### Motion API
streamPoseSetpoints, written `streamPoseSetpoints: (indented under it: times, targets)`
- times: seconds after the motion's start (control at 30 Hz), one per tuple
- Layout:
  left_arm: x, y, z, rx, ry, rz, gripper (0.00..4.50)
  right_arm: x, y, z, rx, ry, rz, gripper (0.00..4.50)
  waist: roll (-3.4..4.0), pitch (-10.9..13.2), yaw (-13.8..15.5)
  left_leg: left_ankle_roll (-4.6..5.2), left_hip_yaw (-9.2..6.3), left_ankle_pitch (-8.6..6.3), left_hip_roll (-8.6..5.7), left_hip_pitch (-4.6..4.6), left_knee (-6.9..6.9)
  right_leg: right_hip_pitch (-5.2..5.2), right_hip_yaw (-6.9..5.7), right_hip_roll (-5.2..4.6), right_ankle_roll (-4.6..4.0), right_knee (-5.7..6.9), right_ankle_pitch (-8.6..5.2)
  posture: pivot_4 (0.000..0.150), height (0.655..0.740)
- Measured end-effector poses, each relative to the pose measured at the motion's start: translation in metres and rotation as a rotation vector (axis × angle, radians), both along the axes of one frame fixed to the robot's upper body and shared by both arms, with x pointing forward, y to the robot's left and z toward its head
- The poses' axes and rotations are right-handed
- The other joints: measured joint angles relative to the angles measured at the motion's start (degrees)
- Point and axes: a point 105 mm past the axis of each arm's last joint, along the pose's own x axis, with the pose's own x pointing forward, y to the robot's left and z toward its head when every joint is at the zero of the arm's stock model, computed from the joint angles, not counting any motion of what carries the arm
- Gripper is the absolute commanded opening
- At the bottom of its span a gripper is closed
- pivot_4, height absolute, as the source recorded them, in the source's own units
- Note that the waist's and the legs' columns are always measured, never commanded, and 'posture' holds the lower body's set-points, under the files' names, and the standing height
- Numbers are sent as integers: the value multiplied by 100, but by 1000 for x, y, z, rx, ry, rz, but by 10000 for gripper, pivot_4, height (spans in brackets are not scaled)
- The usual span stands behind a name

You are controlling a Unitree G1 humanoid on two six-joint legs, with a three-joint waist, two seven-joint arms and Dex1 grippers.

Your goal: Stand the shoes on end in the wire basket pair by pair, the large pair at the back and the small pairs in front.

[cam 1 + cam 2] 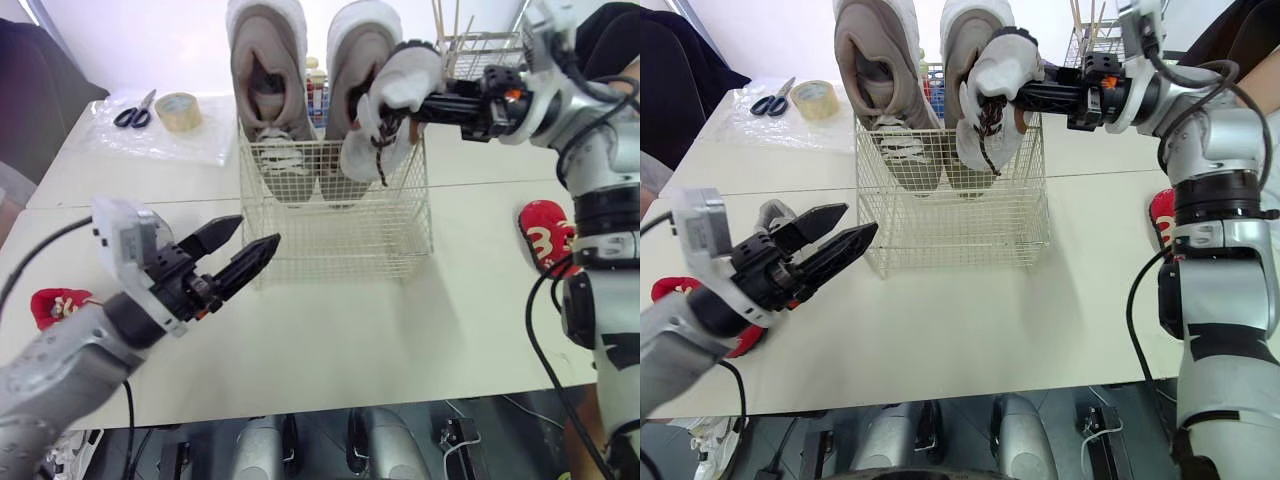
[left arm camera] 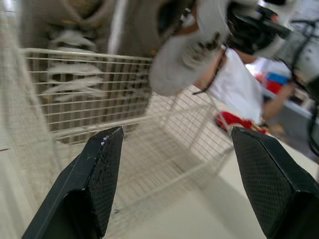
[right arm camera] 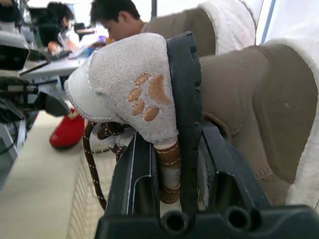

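A white wire basket (image 1: 340, 235) stands mid-table. Two large beige shoes (image 1: 268, 90) (image 1: 355, 70) stand on end against its back wall. My right gripper (image 1: 425, 105) is shut on a small white fuzzy shoe (image 1: 395, 105) with brown laces and a paw print (image 3: 144, 97), held over the basket's right side in front of the right beige shoe. My left gripper (image 1: 257, 232) is open and holds nothing, just off the basket's front left corner. One small red shoe (image 1: 60, 303) lies at the table's left, another (image 1: 545, 235) at its right.
Scissors (image 1: 135, 112) and a tape roll (image 1: 178, 110) lie on a plastic sheet at the back left. Bottles (image 1: 316, 85) stand behind the basket, and a second wire rack (image 1: 480, 50) stands at the back right. People (image 3: 119, 20) sit beyond the table.
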Motion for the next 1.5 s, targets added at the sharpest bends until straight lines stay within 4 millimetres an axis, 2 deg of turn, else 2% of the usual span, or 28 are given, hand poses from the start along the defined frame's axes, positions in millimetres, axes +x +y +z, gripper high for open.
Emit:
streamPoseSetpoints:
  times: [0.13,0.23,0.37,0.43,0.47,0.5,0.63,0.73,0.87,1.03,1.1,1.2,1.23,1.3,1.4,1.43,1.5]
  targets:
    - [2,-7,-15,-85,30,68,35414,4,-2,-6,-50,21,8,5246,0,0,-2,1,0,0,0,3,4,5,-3,2,0,-1,0,1500,7400]
    - [3,-18,-31,-65,59,79,35414,7,-7,-17,-91,72,7,5246,0,-1,-3,1,-1,0,1,4,7,5,-5,3,-1,2,0,1500,7400]
    - [4,-24,-38,-34,46,88,35414,11,-9,-28,-103,127,2,5246,0,-1,-11,1,-1,0,2,5,8,4,-4,3,-1,5,0,1500,7400]
    - [6,-25,-40,-23,41,91,35828,12,-10,-31,-108,133,-5,15273,1,-1,-11,1,-1,0,3,6,8,4,-4,3,-1,5,0,1500,7400]
    - [7,-27,-43,-24,46,83,35828,13,-10,-32,-111,134,-7,18558,1,-1,-12,1,-1,0,3,6,8,5,-5,3,-1,5,0,1500,7400]
    - [7,-29,-45,-24,54,75,35828,13,-10,-34,-116,135,-9,24679,1,-1,-12,1,-1,0,3,6,9,5,-5,3,-1,6,1,1500,7400]
    - [6,-31,-47,-22,52,54,35828,15,-11,-34,-116,132,-22,44477,1,-1,-4,1,-1,1,3,5,11,6,-5,1,-1,6,1,1500,7400]
    - [4,-32,-51,-12,63,35,35828,16,-14,-32,-108,127,-41,44477,1,-1,-10,2,-1,0,3,6,12,6,-5,1,-1,6,1,1500,7400]
    - [1,-30,-59,7,93,13,35828,17,-30,-32,-107,116,-115,44477,1,-1,2,2,-3,0,2,5,14,8,-7,-2,-1,6,1,1500,7400]
    - [1,-30,-56,4,99,-11,35828,11,-46,-28,-96,107,-189,44477,1,-1,-8,3,-4,0,4,7,15,8,-6,-3,-1,10,1,1500,7400]
    - [1,-26,-53,3,105,-18,35828,1,-46,-12,-52,86,-176,44477,2,-1,-8,2,-6,0,6,8,14,7,-6,-3,-1,13,0,1500,7400]
    - [-2,-20,-47,-32,127,-51,44401,-14,-46,18,29,18,-160,45000,2,-1,-22,1,-8,-1,9,10,14,8,-6,-13,-1,14,0,1500,7400]
    - [-3,-17,-44,-42,127,-58,44795,-16,-45,26,53,-11,-164,45000,3,-2,-26,1,-7,-1,8,10,14,8,-6,-17,-1,14,0,1500,7400]
    - [-4,-5,-32,-77,115,-43,44795,-23,-39,48,110,-71,-167,45000,4,-2,-36,1,-8,0,8,11,14,8,-6,-19,-3,15,1,1500,7400]
    - [9,27,-12,-148,79,105,44795,-43,-15,66,157,-91,-60,45000,4,-3,-27,0,-13,0,8,13,14,10,-8,-19,-5,19,2,1500,7400]
    - [17,43,-6,-154,86,177,44795,-56,-2,69,178,-71,29,45000,2,-3,-24,0,-18,1,9,13,14,10,-9,-20,-5,23,2,1500,7400]
    - [37,92,13,-137,67,405,44795,-91,30,61,159,-32,257,45000,-3,-6,-17,15,-35,-8,11,13,12,10,-18,-17,-7,37,2,1500,7400]
